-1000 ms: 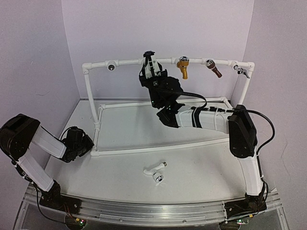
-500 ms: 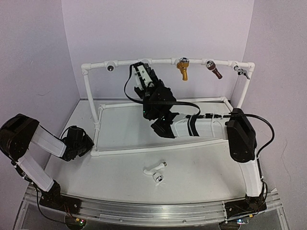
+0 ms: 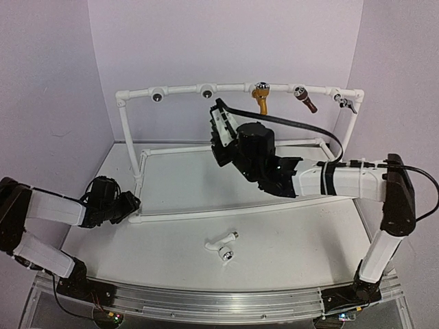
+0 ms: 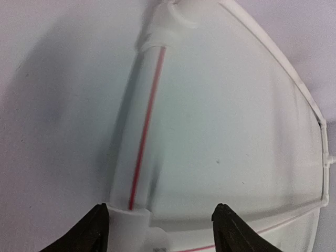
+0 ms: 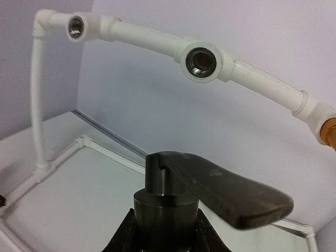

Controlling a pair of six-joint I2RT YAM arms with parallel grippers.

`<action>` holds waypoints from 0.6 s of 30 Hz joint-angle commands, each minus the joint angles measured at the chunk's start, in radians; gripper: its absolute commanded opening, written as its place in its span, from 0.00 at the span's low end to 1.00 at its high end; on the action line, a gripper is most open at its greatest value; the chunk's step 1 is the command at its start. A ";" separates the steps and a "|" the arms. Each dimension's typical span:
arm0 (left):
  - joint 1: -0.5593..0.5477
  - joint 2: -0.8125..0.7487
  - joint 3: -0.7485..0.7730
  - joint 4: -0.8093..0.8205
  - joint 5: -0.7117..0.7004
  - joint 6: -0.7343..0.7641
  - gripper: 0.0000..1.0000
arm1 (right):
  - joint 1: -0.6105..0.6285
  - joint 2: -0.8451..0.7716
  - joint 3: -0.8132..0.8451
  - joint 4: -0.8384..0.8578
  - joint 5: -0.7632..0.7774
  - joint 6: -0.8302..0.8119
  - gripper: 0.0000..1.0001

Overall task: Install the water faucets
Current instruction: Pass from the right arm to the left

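Right gripper [image 5: 164, 233] pinches the black tap [image 5: 167, 202] by its round body, facing the open socket [image 5: 202, 62]; looks rigid, smooth, weighty, so hold the body, not the lever [image 5: 231, 195]; white tap [image 3: 221, 241] lies on the table [image 3: 302, 247]; left gripper [image 4: 157, 223] spread, holding nothing.

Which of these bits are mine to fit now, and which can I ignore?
For the job: black lever faucet in the right gripper; white faucet on the table; two empty sockets.
Ignore: gold tap, brown tap, small grey tap, all already on the rail.
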 commanded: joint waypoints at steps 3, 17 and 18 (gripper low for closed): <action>-0.027 -0.380 0.017 -0.279 0.275 0.136 0.87 | 0.005 -0.002 -0.025 -0.120 -0.551 0.495 0.00; -0.034 -0.669 -0.054 0.256 1.027 0.001 0.93 | 0.008 0.155 0.094 0.124 -0.962 0.864 0.00; -0.034 -0.642 -0.050 0.276 1.045 -0.010 0.93 | 0.007 0.155 0.091 0.135 -0.961 0.875 0.00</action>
